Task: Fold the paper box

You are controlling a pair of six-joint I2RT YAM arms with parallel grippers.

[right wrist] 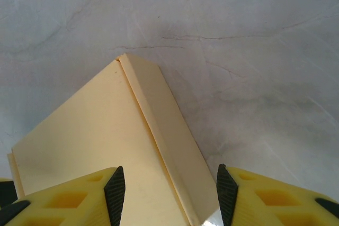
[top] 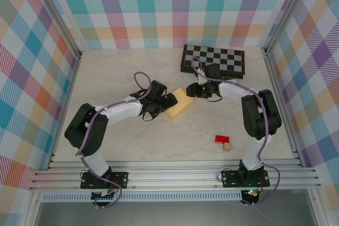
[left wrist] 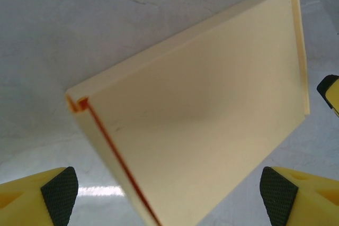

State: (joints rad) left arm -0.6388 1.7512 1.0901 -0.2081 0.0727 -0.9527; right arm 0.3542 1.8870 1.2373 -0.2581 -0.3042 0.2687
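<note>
Nearest, toward the right side of the bench (top: 122, 72), a small red block (top: 222, 139) lies with a tan block (top: 227, 146) just beside it, well apart from everything else. Mid-bench, the paper box (top: 180, 104) lies flat as a shallow yellow-orange slab, set at a slant, with a tool at each end. The left tool (top: 170, 100) is at its near left end, jaws spread wide. In the left wrist view its black pads (left wrist: 59, 189) stand clear on either side of the box and hold nothing. The right tool (top: 192, 90) is at the box's far right corner, jaws partly open. In the right wrist view one finger (right wrist: 114, 191) hangs over the top face and the other is just off the box's edge, with no grip on it. Farther back a checkerboard (top: 213, 60) lies flat near the plaid back wall (top: 175, 3)
</note>
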